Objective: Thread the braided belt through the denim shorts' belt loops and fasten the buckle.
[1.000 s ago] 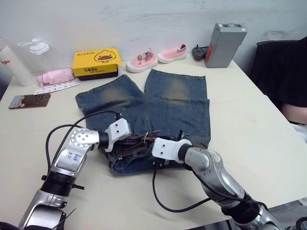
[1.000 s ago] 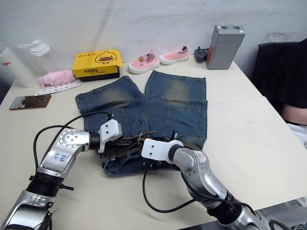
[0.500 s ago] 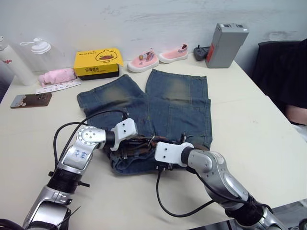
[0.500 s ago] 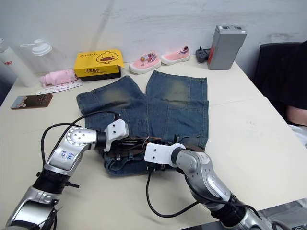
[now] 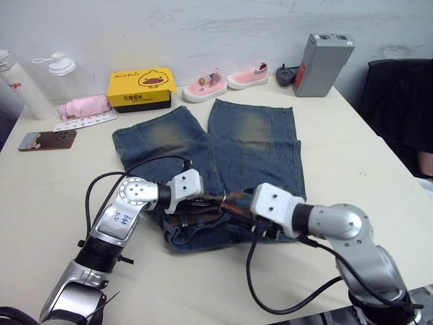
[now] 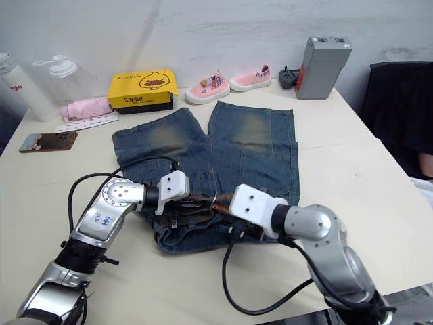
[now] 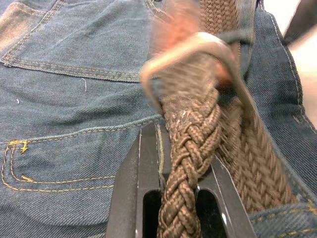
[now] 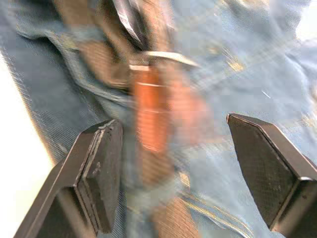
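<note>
On the cream table (image 5: 352, 156), the denim shorts (image 5: 250, 145) lie flat with both legs pointing at the far wall, waistband toward me. Across that waistband lies the braided belt (image 7: 198, 144). My left gripper (image 7: 171, 198) is pinched on the braided strap just below the buckle (image 7: 198, 52), a silver frame held up off the denim. My right gripper (image 8: 193, 163) hovers over the waistband with its fingers spread wide, the belt's tan leather tip blurred between them. Beyond the shorts sit a yellow box (image 5: 141, 87), pink shoes (image 5: 226, 80) and a grey battery (image 5: 323, 63).
</note>
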### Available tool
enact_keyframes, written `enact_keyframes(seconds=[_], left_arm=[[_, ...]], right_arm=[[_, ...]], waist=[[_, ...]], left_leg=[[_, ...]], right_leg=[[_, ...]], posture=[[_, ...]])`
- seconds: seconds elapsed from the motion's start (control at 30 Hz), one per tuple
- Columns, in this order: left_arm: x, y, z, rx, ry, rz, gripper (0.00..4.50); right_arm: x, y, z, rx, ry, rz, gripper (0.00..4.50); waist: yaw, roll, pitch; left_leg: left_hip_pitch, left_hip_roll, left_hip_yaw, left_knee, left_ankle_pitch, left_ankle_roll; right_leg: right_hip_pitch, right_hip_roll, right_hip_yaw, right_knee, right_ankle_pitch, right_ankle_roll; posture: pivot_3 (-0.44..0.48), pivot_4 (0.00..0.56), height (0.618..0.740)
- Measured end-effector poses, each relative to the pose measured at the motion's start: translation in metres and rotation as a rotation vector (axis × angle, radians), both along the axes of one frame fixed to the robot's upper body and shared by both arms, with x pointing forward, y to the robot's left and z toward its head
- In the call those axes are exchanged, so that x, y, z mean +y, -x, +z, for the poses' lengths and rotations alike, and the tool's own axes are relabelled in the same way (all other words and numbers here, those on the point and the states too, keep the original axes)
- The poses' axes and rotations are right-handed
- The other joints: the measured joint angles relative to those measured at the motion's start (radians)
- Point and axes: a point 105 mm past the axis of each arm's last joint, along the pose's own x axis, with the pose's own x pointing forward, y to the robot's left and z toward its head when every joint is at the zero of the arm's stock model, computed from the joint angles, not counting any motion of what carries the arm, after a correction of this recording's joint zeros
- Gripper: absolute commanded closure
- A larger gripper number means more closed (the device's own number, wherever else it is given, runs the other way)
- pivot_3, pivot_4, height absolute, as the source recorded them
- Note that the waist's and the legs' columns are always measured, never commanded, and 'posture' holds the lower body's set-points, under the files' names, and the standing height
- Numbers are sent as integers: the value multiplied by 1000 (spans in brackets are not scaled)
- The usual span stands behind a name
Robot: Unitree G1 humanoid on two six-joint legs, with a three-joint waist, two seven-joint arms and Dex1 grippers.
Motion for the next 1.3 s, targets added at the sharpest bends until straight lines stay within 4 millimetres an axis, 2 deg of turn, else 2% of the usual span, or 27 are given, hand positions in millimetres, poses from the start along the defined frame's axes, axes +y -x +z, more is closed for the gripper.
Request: enact_keyframes(seconds=[0.17, 0.37, 0.4, 0.43, 0.53, 0.57, 0.6, 0.63, 0.7, 0.83, 0.9, 0.93, 1.0, 1.07, 1.1, 1.2, 1.3], left_arm=[[0, 0, 0, 1, 0, -1, 4500], [-1, 0, 0, 1, 2, -3, 4500], [-1, 0, 0, 1, 2, -3, 4500], [-1, 0, 0, 1, 2, -3, 4500], [-1, 0, 0, 1, 2, -2, 4500], [-1, 0, 0, 1, 2, -2, 4500], [-1, 0, 0, 1, 2, -2, 4500], [-1, 0, 0, 1, 3, -2, 4500], [0, 0, 0, 0, 3, 0, 4500], [0, 0, 0, -1, 2, 1, 4500], [0, -1, 0, 12, 12, 8, 3624], [-1, 0, 2, 25, 34, 9, 3590], [-2, 1, 7, 36, 66, 7, 2738], [-1, 1, 10, 40, 79, 11, 2194], [-1, 1, 12, 40, 81, 13, 1776], [13, 5, 28, 112, 183, 65, 1776], [48, 13, 41, 210, 253, 165, 1776]], right_arm=[[-2, -9, -2, -51, 30, -13, 888], [18, -11, -13, -130, 103, 68, 888], [19, -12, -13, -135, 102, 66, 1262], [19, -15, -12, -148, 101, 57, 1416], [21, -18, -12, -178, 123, 57, 2469], [22, -17, -14, -177, 128, 61, 3264], [22, -17, -15, -174, 131, 64, 3434], [22, -17, -17, -168, 136, 63, 3904], [21, -17, -20, -165, 155, 66, 4449], [22, -16, -22, -162, 162, 66, 4449], [22, -16, -23, -159, 162, 64, 4500], [22, -15, -24, -156, 163, 63, 4500], [22, -15, -27, -148, 166, 59, 4500], [21, -14, -29, -142, 168, 55, 4500], [21, -14, -29, -140, 168, 53, 4500], [20, -15, -31, -139, 163, 35, 4500], [19, -14, -34, -139, 159, 22, 4500]], waist=[[-1, 0, 0], [0, 0, 0], [0, 0, 0], [0, 0, 0], [1, 0, 0], [1, 0, 0], [1, 0, 0], [1, 0, 0], [0, 0, 0], [0, 0, 0], [1, 0, 0], [1, 0, 0], [1, 0, 0], [0, 0, 0], [0, 0, 0], [-3, 0, 0], [-5, 0, 0]], left_leg=[[0, 0, 1, 0, 0, 0], [0, -1, 1, 0, 0, 0], [0, -1, 1, 0, 0, 0], [0, -1, 1, 0, 0, 0], [0, -1, 1, 0, 0, 0], [0, -1, 1, 0, 0, 0], [0, -1, 1, 0, 0, 0], [0, -1, 1, 1, 0, 0], [0, -1, 1, 1, 0, 0], [0, -1, 1, 1, 0, 0], [0, -1, 1, 1, 0, 0], [0, 0, 1, 1, 0, 0], [0, 0, 1, 1, 0, 0], [0, 0, 1, 1, 0, 0], [0, 0, 1, 1, 0, 0], [0, 1, 1, 1, 0, 0], [1, 2, 0, 0, 0, 0]], right_leg=[[0, 0, 0, 0, 0, 0], [0, 0, -1, 0, 0, 0], [0, 0, -1, 0, 0, 0], [0, 0, -1, 0, 0, 0], [0, 0, -1, 0, 0, 0], [0, 0, -1, 0, 0, 0], [0, 0, -1, 0, 0, 0], [0, 0, -1, 0, 0, 0], [0, 0, -1, 0, 0, 0], [0, 0, -1, 0, 0, 0], [0, 0, -1, 0, 0, 0], [0, 0, -1, 0, 0, 0], [0, 0, -1, 0, 0, 0], [0, 0, -1, 0, 0, 0], [0, 0, -1, 0, 0, 0], [0, 1, 0, 0, 0, 0], [0, 0, 1, 0, 0, 1]], posture=[[0, 150, 706], [0, 150, 706], [0, 150, 706], [0, 150, 706], [0, 150, 706], [0, 150, 706], [0, 150, 706], [0, 150, 706], [0, 150, 706], [0, 150, 706], [0, 150, 706], [0, 150, 706], [0, 150, 706], [0, 150, 706], [0, 150, 706], [0, 150, 706], [0, 150, 706]])
